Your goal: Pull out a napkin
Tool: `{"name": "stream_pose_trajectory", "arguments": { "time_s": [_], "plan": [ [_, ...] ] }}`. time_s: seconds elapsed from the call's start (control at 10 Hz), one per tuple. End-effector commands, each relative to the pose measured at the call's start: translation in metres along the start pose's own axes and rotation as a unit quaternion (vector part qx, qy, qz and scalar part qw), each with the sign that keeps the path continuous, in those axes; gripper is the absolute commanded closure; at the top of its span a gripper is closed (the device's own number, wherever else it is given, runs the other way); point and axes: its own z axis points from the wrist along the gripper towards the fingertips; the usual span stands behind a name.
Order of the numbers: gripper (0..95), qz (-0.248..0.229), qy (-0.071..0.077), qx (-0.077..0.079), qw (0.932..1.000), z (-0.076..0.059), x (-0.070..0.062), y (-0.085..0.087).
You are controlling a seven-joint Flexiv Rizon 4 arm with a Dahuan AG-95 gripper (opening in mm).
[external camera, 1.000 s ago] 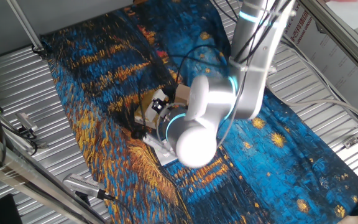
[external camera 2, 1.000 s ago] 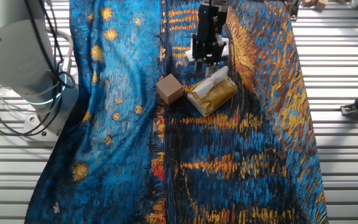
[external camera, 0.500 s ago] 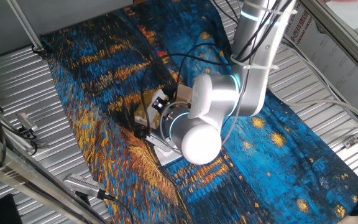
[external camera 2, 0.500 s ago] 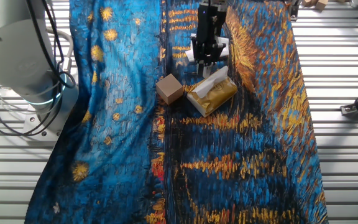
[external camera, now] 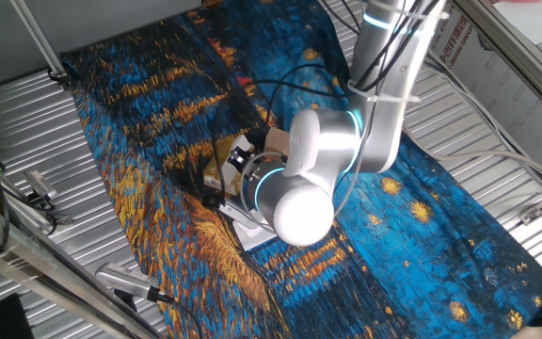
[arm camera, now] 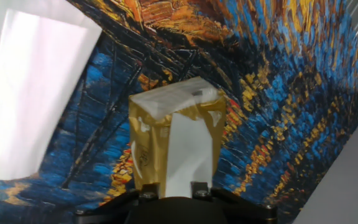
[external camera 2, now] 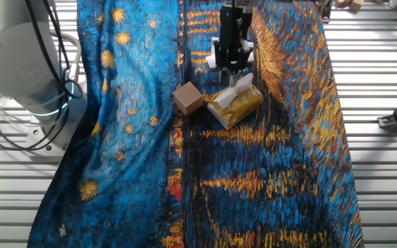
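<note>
A yellow-gold tissue packet (arm camera: 166,124) lies on the painted cloth; it also shows in the other fixed view (external camera 2: 236,107). The white napkin (arm camera: 188,149) sticks out of its slot and runs toward my gripper (arm camera: 173,190). The jaws stand apart, one on each side of the napkin's near end. In the other fixed view the gripper (external camera 2: 231,65) hangs just behind the napkin's raised tip (external camera 2: 241,83). In one fixed view the arm hides part of the gripper and most of the packet (external camera: 216,169).
A flat folded white sheet (arm camera: 36,87) lies beside the packet, also visible under the arm (external camera: 252,231). A small brown cardboard cube (external camera 2: 188,98) sits left of the packet. The cloth (external camera 2: 267,179) covers a ribbed metal table (external camera 2: 378,172).
The arm has shifted slightly and the gripper has edged a little closer to the packet. The packet, napkin and cube have not moved.
</note>
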Motion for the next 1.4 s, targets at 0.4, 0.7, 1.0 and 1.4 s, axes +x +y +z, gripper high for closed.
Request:
{"name": "stream_pose_trajectory", "arguments": {
  "time_s": [0.4, 0.7, 1.0, 1.4],
  "plan": [
    [76.0, -0.003, -0.004, 0.008, 1.0, 0.002, -0.003, 0.0],
    [57.0, -0.023, -0.01, 0.01, 0.9996, 0.003, -0.003, -0.011],
    [57.0, -0.032, -0.012, 0.008, 0.9994, 0.003, -0.001, -0.016],
    [57.0, -0.033, -0.02, -0.003, 0.9993, 0.004, -0.006, -0.021]
  ]
}}
